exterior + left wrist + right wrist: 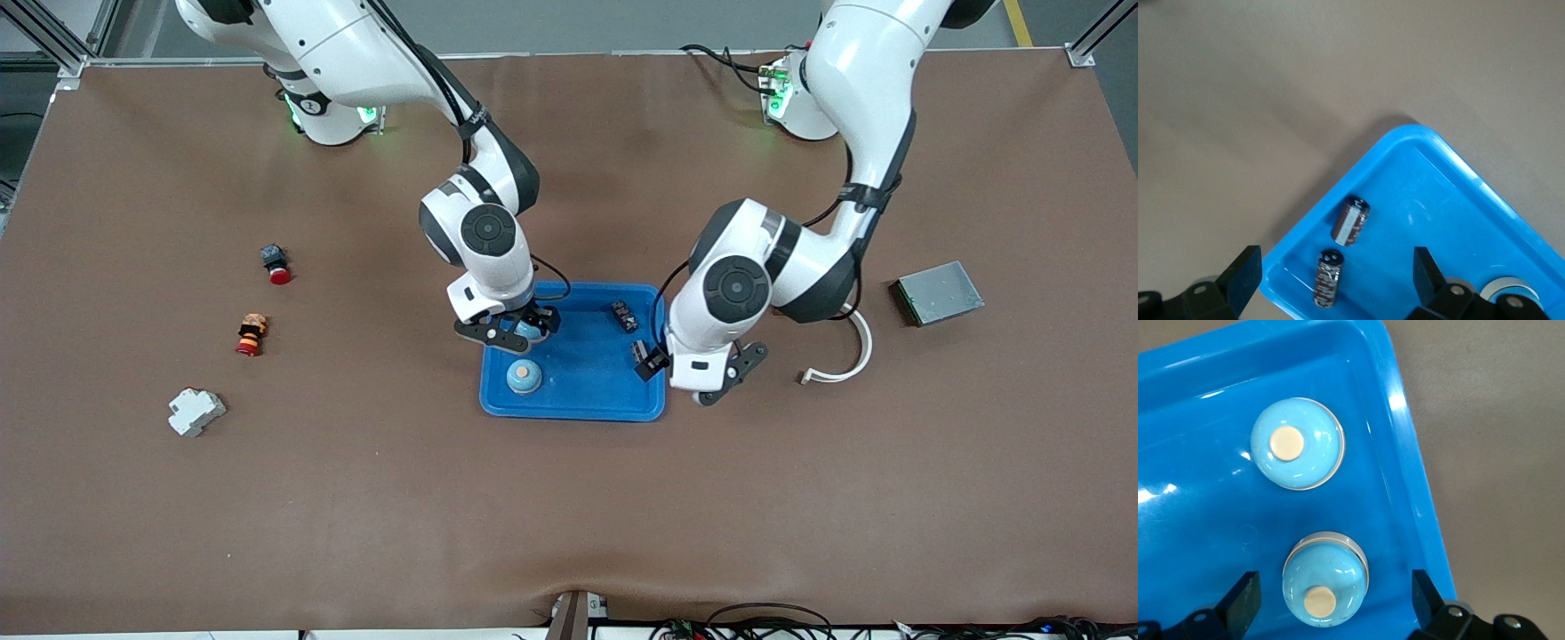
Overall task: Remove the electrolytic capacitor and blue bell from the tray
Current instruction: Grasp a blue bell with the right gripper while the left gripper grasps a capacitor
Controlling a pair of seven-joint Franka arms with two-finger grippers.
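A blue tray (578, 404) lies mid-table. Two light blue bells with tan buttons stand in it at the right arm's end: one (524, 377) (1297, 453) nearer the front camera, the other (533, 332) (1326, 579) under my right gripper (516, 327) (1331, 597). That gripper is open, its fingers on either side of the bell and clear of it. Two dark capacitors (1351, 220) (1327, 279) lie near the tray's corner toward the left arm's end. My left gripper (692, 384) (1335, 280) hangs open over one capacitor (640, 349), not touching it.
Toward the right arm's end lie two red-capped buttons (277, 264) (252, 334) and a white breaker (196, 412). Toward the left arm's end sit a grey metal box (938, 292) and a curved white strip (845, 360). The tray rim (1418, 487) stands beside the bells.
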